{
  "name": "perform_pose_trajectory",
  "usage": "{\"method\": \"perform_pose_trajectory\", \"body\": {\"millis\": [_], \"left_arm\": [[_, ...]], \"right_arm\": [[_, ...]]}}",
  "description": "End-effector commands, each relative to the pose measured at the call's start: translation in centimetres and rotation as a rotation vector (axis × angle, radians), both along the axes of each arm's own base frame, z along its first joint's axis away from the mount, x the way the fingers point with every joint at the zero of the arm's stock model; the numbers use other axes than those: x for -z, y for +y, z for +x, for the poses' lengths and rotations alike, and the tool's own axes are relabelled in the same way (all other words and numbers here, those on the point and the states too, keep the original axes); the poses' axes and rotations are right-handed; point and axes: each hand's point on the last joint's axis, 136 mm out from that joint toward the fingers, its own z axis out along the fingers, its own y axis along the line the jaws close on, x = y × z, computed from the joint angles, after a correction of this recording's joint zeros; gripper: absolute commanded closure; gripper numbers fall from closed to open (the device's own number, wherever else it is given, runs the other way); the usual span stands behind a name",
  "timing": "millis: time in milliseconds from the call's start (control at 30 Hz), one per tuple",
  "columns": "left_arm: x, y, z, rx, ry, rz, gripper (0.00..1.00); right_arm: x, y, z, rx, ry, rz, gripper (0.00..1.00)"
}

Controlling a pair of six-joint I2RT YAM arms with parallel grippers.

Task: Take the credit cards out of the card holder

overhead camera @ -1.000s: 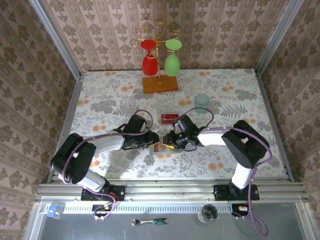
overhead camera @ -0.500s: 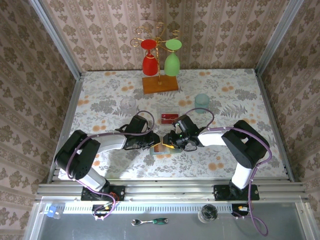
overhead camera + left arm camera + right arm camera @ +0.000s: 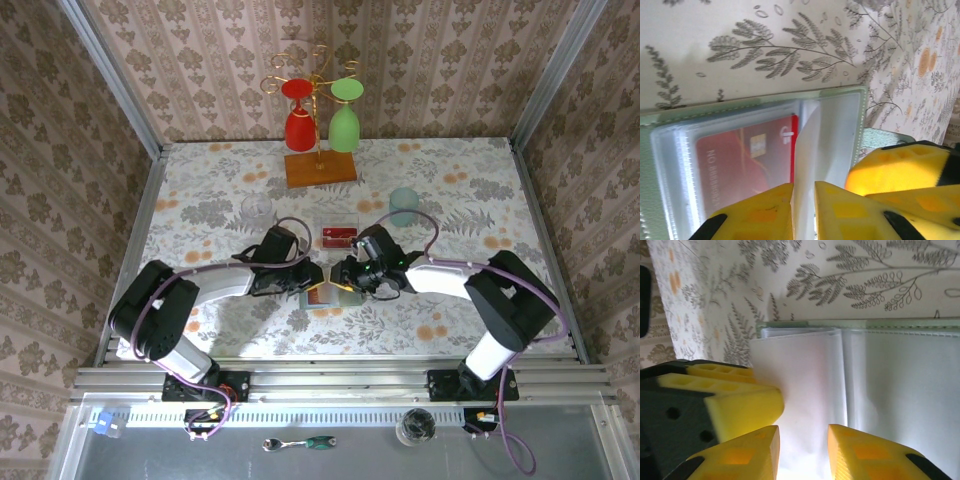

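Observation:
The card holder [image 3: 330,300] lies open on the table between both arms; its sage-green rim [image 3: 765,100] frames clear sleeves. A red credit card [image 3: 740,165] sits inside a sleeve on the left. My left gripper [image 3: 803,186] is shut on one upright clear sleeve leaf, and stands near the holder's middle. My right gripper [image 3: 803,430] is open, jaws apart over an empty clear sleeve [image 3: 900,380], close against the left one [image 3: 340,281]. The right gripper's yellow finger [image 3: 900,170] shows beside the left jaws.
A clear tray [image 3: 338,222] behind the holder has a red card [image 3: 338,236] in it. A pale teal cup [image 3: 403,205] stands at the back right and a small glass [image 3: 257,210] at the back left. The goblet rack's wooden base [image 3: 320,168] is further back.
The left jaws have narrowed onto the sleeve leaf. The right arm's elbow has swung to the right while its gripper stayed at the holder.

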Motion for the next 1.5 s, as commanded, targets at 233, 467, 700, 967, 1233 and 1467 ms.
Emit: {"method": "perform_pose_trajectory", "body": {"millis": [233,467,700,967,1233,1467], "left_arm": [[-1.9,-2.2,0.3,0.038,-0.017,-0.022,0.82],[-1.6,-4.5,0.4,0.072,-0.015,-0.023,0.82],[-1.3,-6.8,0.5,0.099,-0.008,-0.030,0.72],[-2.3,-7.6,1.0,0.117,-0.025,-0.034,0.66],[-2.6,-5.4,1.4,0.087,-0.036,-0.026,0.66],[-2.2,-2.9,1.2,0.048,-0.034,-0.021,0.68]], "right_arm": [[-2.2,-3.5,0.5,0.051,-0.068,-0.047,0.68],[-2.7,-4.9,0.0,0.066,-0.079,-0.057,0.68],[-3.5,-6.1,-0.4,0.080,-0.098,-0.061,0.68],[-3.5,-6.2,-0.7,0.073,-0.096,-0.061,0.67],[-3.2,-5.2,-0.2,0.064,-0.076,-0.030,0.68],[-1.6,-3.1,0.1,0.027,-0.032,-0.043,0.68]]}}
